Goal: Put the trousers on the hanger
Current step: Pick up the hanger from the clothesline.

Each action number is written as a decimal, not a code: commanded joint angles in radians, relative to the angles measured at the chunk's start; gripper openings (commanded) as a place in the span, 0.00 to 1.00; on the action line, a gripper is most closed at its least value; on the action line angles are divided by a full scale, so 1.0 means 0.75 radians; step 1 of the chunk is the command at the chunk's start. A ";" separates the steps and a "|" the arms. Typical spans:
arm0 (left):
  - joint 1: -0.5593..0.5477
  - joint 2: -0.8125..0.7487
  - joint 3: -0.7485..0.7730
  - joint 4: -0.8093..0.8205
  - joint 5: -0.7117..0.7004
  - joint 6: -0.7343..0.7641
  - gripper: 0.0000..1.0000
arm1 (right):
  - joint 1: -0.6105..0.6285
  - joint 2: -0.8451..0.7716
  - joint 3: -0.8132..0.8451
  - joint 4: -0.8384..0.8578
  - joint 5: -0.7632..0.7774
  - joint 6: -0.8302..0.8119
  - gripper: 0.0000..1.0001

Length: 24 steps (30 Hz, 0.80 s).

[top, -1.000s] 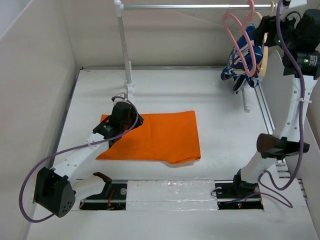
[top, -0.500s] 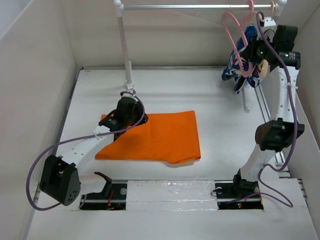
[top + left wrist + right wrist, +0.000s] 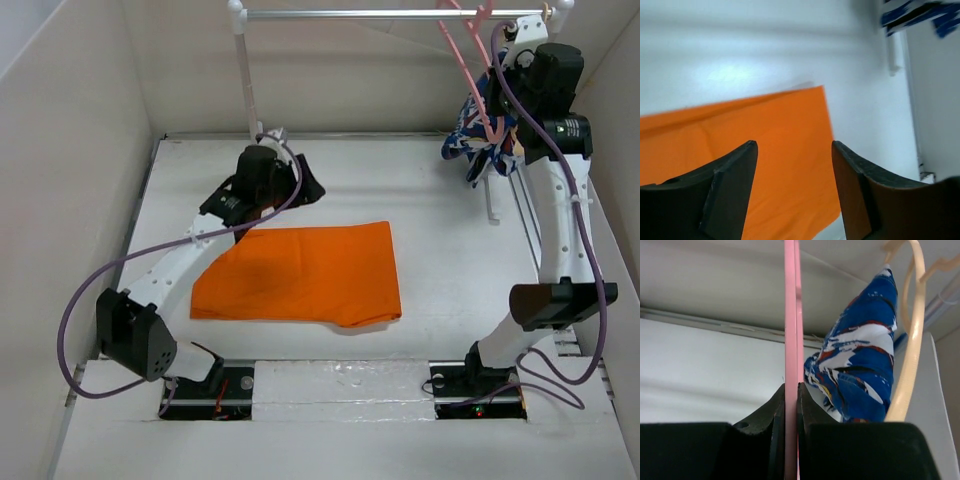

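Seen from above, the orange trousers [image 3: 300,272] lie flat on the desk [image 3: 450,300], well apart from the rail [image 3: 380,14] at the back. The left wrist view shows the left hand [image 3: 794,150] open over the cloth; the right wrist view shows the right hand [image 3: 791,390] pinching the pink hanger [image 3: 790,315] by its thin bar.

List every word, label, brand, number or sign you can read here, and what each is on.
No readable text in any view.
Patterned garment: blue, white and red print, no letters.
Trousers and hanger: plain, unmarked.
Left arm and right arm: any markings too small to read.
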 commanded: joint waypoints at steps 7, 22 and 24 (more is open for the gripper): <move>-0.012 0.202 0.642 0.041 0.341 -0.101 0.70 | 0.038 -0.205 -0.220 0.075 0.167 -0.035 0.00; -0.332 0.840 1.299 0.162 0.286 -0.334 0.75 | 0.299 -0.722 -1.046 0.194 0.194 0.061 0.00; -0.344 0.863 1.297 0.195 0.284 -0.367 0.75 | 0.299 -0.753 -1.088 0.196 0.153 0.086 0.00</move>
